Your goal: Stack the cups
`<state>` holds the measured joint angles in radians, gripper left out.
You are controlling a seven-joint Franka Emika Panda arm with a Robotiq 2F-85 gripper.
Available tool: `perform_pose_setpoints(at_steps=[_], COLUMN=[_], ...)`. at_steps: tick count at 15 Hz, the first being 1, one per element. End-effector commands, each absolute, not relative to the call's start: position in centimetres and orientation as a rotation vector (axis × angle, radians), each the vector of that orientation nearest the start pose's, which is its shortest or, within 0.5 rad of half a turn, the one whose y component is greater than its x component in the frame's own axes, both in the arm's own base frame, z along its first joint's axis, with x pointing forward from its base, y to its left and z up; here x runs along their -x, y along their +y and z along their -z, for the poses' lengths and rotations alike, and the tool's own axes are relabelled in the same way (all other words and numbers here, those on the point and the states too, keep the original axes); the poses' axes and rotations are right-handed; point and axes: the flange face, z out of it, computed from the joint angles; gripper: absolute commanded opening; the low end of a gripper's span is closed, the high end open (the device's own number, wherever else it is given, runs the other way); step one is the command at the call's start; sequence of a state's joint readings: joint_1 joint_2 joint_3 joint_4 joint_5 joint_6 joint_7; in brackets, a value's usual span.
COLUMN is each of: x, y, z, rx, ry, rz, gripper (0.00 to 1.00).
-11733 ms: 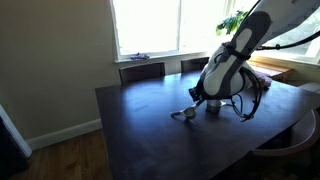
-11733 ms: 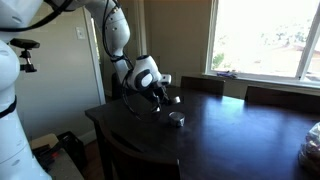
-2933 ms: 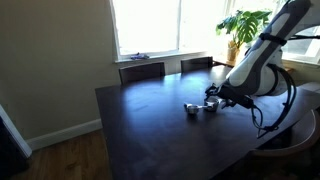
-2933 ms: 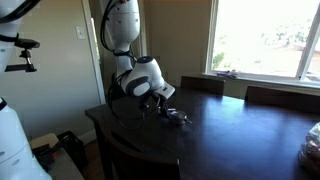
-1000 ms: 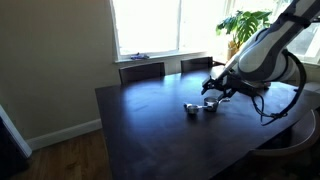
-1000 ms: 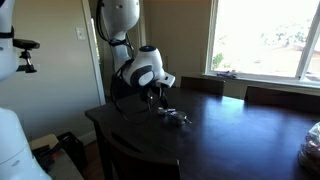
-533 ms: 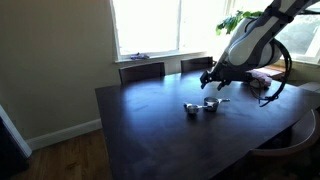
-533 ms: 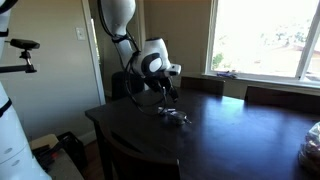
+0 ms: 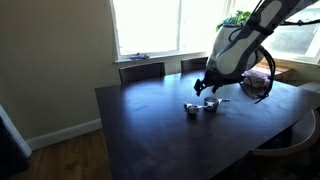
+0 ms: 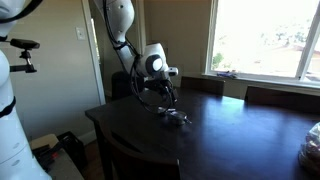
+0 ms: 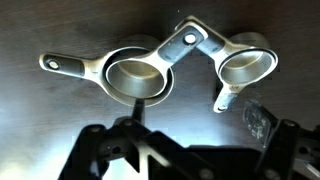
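- the gripper (image 9: 206, 90) hung just above the cups (image 9: 200, 107), jaws spread wide, holding nothing.
- the cups lay clustered on the dark desk (image 9: 140, 125), clear of the gripper.
- in the wrist view a larger cup (image 11: 133, 78) sat beside a smaller cup (image 11: 246, 66), both upright, with another handle (image 11: 193, 40) slanting across between them.

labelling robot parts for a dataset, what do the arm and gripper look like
The arm has rounded white shells with dark joints. Its gripper is black and blocky. Black cables loop loosely beside the wrist.
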<state>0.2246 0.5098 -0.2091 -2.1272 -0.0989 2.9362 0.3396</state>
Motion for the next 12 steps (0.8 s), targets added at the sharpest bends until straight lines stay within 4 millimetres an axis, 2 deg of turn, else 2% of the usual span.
perform_pose_setpoints(at_steps=[1, 2, 3, 8, 12], x=[-60.5, -60.5, -60.4, -60.7, -61.5], y=[2.8, 3.0, 2.9, 3.1, 3.3], z=[-20.0, -20.2, -19.5, -19.7, -20.7], rx=[3.210, 3.202, 3.196, 3.198, 3.279], ry=[0.134, 0.129, 0.181, 0.145, -0.166], rz=[0.370, 0.366, 0.412, 0.400, 0.328], gripper=[1.00, 1.00, 1.00, 1.00, 1.00])
